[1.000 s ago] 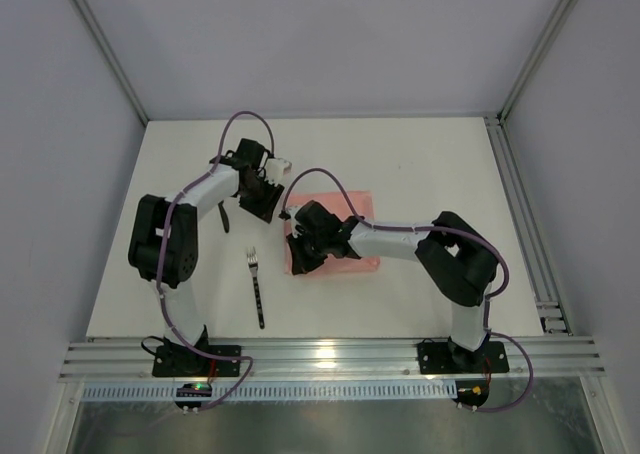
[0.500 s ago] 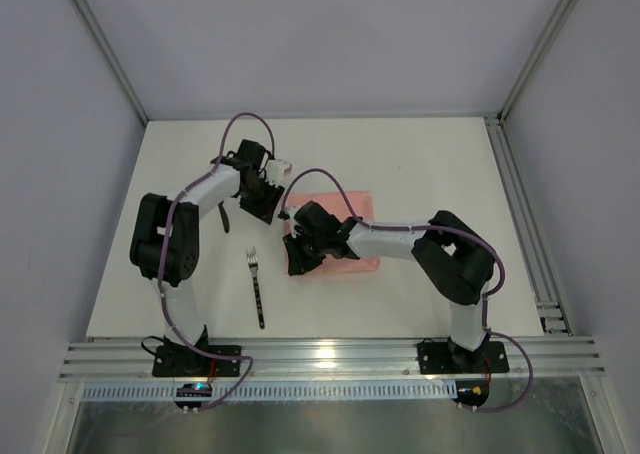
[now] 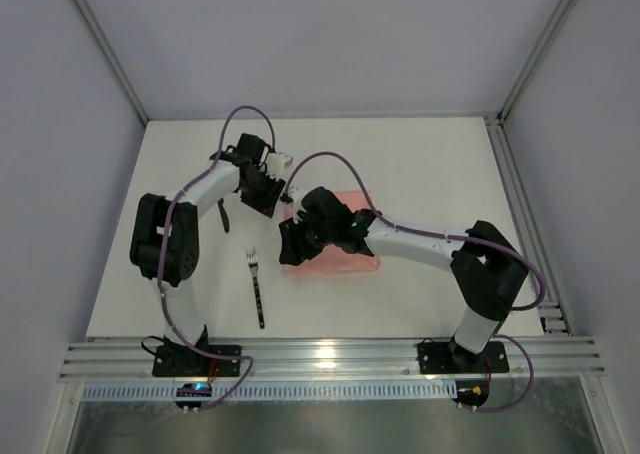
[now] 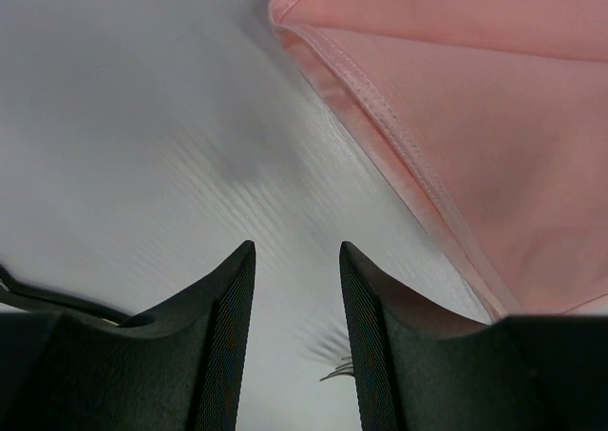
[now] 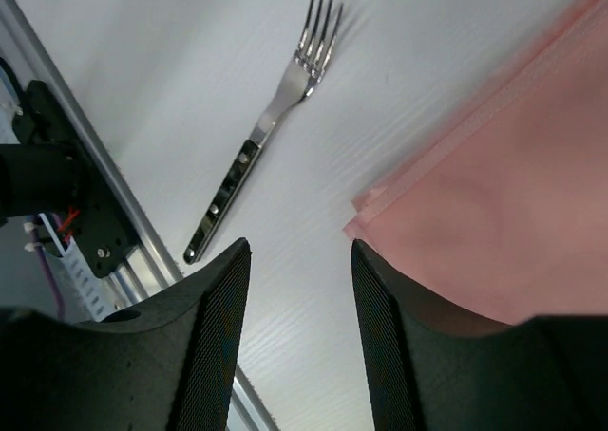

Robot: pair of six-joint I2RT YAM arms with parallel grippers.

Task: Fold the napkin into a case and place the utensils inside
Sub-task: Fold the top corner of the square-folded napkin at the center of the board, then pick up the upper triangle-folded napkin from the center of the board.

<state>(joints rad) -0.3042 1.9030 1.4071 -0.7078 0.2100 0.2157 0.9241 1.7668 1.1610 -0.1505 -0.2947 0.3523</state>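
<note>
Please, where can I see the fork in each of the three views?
Top external: the fork lies on the table, left of the napkin, tines toward the far side.
Left wrist: only what look like its tine tips, bottom centre.
Right wrist: the whole fork, upper left.
Shared landmark: the pink napkin.

The folded napkin (image 3: 335, 264) is laid flat near the middle of the counter (image 3: 420, 164). The fork (image 3: 258, 289) is set just to its left, apart from it, tines pointed toward the back. The knife (image 3: 224, 218) is found farther left and behind the fork, beside the left arm (image 3: 165, 239).
</note>
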